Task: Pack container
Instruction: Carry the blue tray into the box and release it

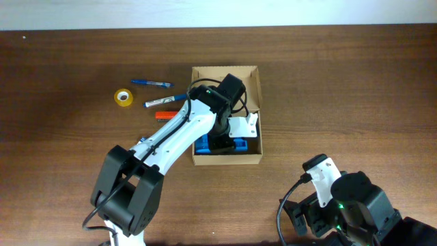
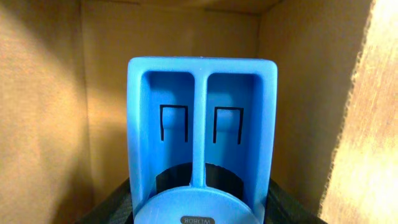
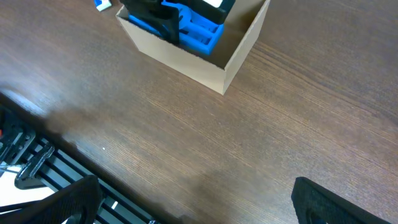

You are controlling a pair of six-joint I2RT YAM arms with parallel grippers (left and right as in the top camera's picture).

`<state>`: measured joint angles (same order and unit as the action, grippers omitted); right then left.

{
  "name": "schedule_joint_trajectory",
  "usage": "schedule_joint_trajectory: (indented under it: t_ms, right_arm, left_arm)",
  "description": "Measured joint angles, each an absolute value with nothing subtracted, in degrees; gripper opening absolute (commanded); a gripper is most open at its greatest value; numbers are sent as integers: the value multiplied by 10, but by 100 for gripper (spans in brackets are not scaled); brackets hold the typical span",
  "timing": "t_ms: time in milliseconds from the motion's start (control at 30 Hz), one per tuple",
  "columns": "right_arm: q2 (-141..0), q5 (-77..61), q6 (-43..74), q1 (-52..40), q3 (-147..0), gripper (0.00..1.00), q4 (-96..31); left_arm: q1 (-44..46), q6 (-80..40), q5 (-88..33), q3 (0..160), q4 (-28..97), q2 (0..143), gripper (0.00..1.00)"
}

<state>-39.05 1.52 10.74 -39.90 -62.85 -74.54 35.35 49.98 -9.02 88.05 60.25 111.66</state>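
Deep in the container (image 1: 257,76), my left gripper (image 1: 220,142) pinches the blue plastic piece (image 2: 202,124) to seat it by the near wall; right gripper (image 3: 199,205) idles, spread.

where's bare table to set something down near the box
Bare: the table right of the container and left of the tape roll. Crowded: pens lie between roll and container, and the left arm reaches into the container.

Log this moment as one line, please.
left gripper: in box, shut on blue part | right gripper: open | pens, tape: outside
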Motion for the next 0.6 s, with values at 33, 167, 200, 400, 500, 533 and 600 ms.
schedule_joint_trajectory:
  t_ms: [33,167,200,400,500,533,600]
  right_arm:
    - [-390,15,108,-399,-628,99,-745]
    - [-390,15,108,-399,-628,99,-745]
    - [-390,15,107,-399,-628,99,-745]
    - [-390,15,107,-399,-628,99,-745]
    - [-390,15,108,-399,-628,99,-745]
    - [-390,15,108,-399,-628,99,-745]
    - [-390,15,108,-399,-628,99,-745]
  left_arm:
    - [354,500,-90,881,605,1117,39]
    - [354,500,-90,881,613,1117,39]
    - [354,500,-90,881,613,1117,39]
    - [354,500,-90,881,613,1117,56]
    - [354,502,-90,881,613,1117,65]
    - [354,502,-90,881,613,1117,66]
    - [354,502,-90,881,613,1117,66]
